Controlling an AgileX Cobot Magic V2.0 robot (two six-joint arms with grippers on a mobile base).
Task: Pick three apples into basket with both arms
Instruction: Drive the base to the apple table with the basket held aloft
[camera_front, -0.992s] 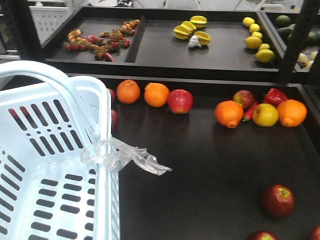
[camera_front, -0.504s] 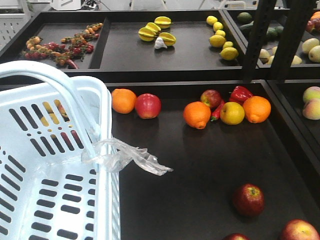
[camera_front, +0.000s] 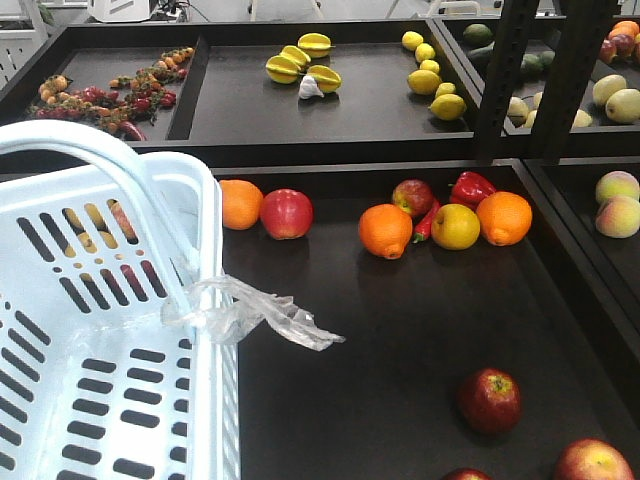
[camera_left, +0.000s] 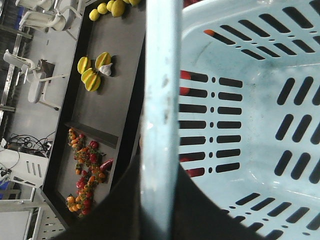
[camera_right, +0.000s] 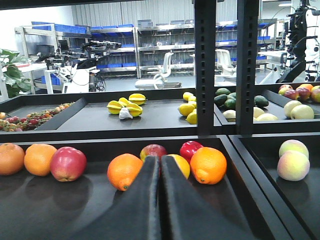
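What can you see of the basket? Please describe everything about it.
The basket is pale blue-white plastic with rows of slotted holes in its walls and floor. It is upright at the left of the front view, with nothing inside as far as can be seen. One hoop handle stands raised, and the left gripper seems closed around it. A crumpled clear scrap hangs from its right rim.

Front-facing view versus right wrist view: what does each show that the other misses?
Only the front-facing view shows the basket, its plastic scrap, and the dark red apples in the foreground. Only the right wrist view shows the right hand, fingers pressed together with nothing between, plus the workshop shelving behind. Both show the fruit row: pink-red apple, oranges, yellow apple, and the starfruit behind.
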